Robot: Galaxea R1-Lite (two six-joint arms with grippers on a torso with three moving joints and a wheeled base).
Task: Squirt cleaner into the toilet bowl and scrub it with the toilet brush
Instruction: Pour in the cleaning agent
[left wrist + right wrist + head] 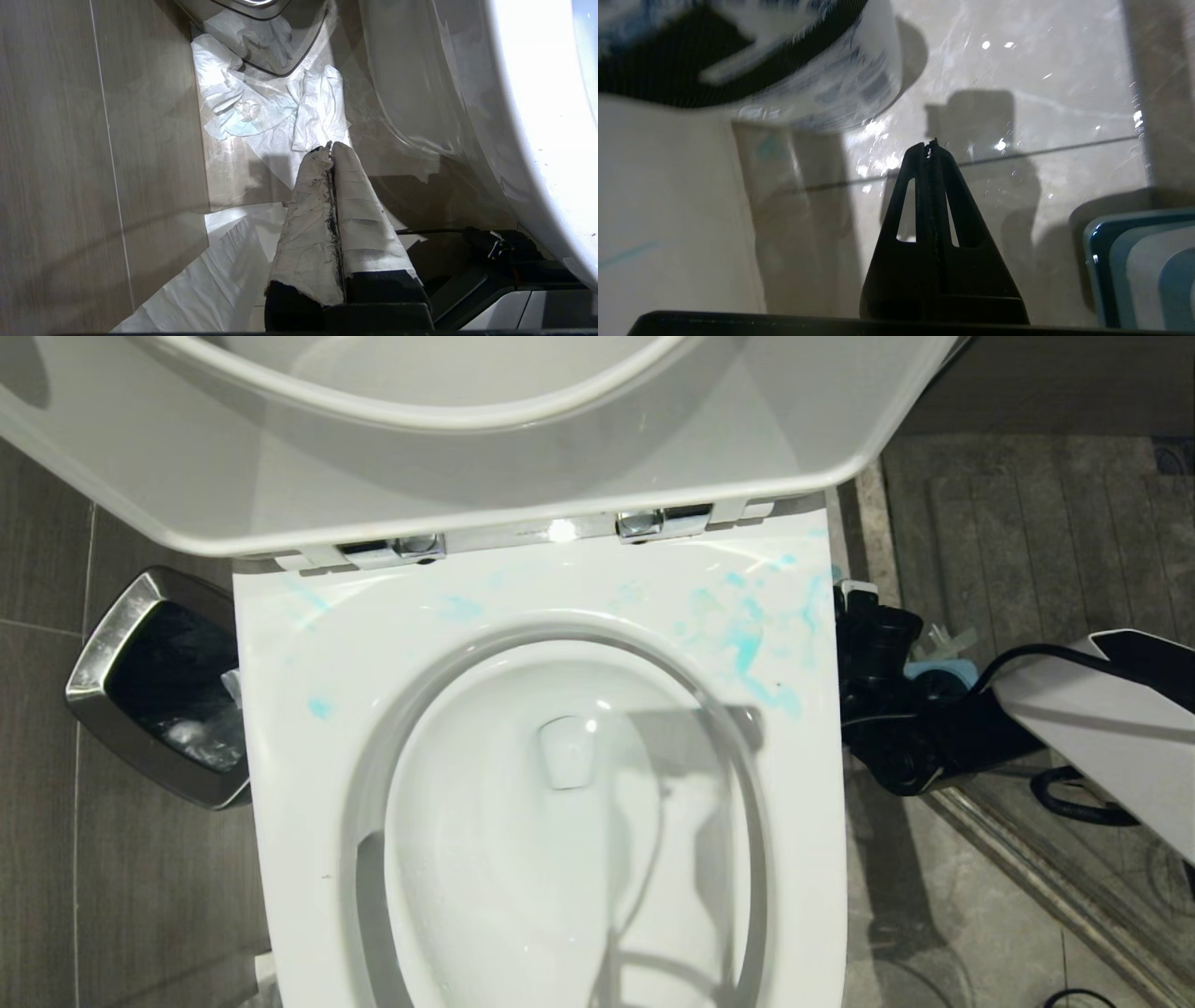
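Right arm (1102,700) comes in from the right edge of the head view, white shell with a black wrist and cable, reaching low and inward. Right gripper (928,145) is black, fingers pressed together to a point, nothing between them. Left arm isn't in the head view at all. Left gripper (331,148) hangs low, tilted close to level; its fingers (364,210) are wrapped in grubby white tape and closed tight, also holding nothing.

A bathroom: white toilet bowl (551,859), steel waste bin (121,653), tiled floor (37,859).
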